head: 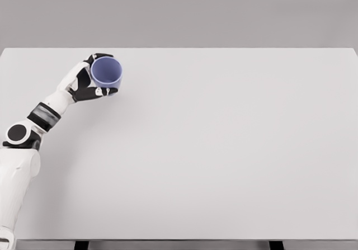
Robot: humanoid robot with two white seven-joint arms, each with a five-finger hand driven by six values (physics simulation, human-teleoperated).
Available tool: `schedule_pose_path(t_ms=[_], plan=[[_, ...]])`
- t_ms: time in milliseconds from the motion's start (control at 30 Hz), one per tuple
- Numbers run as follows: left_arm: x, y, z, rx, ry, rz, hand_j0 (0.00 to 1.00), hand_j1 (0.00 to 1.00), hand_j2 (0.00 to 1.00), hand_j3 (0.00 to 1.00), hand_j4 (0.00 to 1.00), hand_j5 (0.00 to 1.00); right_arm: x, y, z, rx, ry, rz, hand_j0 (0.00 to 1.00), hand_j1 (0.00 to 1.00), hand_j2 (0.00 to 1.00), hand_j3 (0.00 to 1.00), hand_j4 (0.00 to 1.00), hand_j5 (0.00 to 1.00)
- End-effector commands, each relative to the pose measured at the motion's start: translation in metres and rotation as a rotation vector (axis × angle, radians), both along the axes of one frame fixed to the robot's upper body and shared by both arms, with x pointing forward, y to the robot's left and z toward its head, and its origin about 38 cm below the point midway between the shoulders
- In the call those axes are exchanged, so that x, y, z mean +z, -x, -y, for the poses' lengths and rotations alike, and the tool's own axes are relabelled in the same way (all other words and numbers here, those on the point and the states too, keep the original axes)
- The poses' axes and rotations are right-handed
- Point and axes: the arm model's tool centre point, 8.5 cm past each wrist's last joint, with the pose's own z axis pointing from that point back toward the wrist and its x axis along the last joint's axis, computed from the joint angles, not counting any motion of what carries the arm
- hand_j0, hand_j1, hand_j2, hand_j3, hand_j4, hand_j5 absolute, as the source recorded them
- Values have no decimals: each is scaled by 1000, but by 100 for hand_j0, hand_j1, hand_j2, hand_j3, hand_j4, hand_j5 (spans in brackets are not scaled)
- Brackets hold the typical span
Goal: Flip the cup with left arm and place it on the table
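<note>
Holding 1 blue cup (pixel 106 72) in my left hand (pixel 89 84), fingers wrapped around its wall, far-left over the table (pixel 224 149); mouth faces the camera, so I judge its axis near upright.

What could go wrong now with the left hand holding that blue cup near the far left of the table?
1. The left hand grips the blue cup only around its side, fingers wrapped partway, so it could slip while being set down.
2. The cup sits close to the far left corner of the white table; a careless release might send it rolling off the edge.
3. Whether the cup's base touches the table cannot be told, so letting go early may drop it.
</note>
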Motion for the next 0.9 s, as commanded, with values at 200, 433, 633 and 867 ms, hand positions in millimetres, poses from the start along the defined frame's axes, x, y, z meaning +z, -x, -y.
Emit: schedule_pose_path(t_ms=[200,433,633,867], plan=[[-6,4,1,32,192,-26,53,53,53,53,53,53,0,-1,0,1,0,2,100,100,100,100,100,100],[-25,8,2,65,272,-74,54,54,54,54,54,54,0,0,0,0,0,0,100,100,100,100,100,100],[-35,9,3,75,276,-102,55,55,55,55,55,55,0,-1,0,1,0,2,100,100,100,100,100,100],[-42,8,6,73,319,-200,55,55,55,55,55,55,0,0,0,0,0,0,100,100,100,100,100,100]])
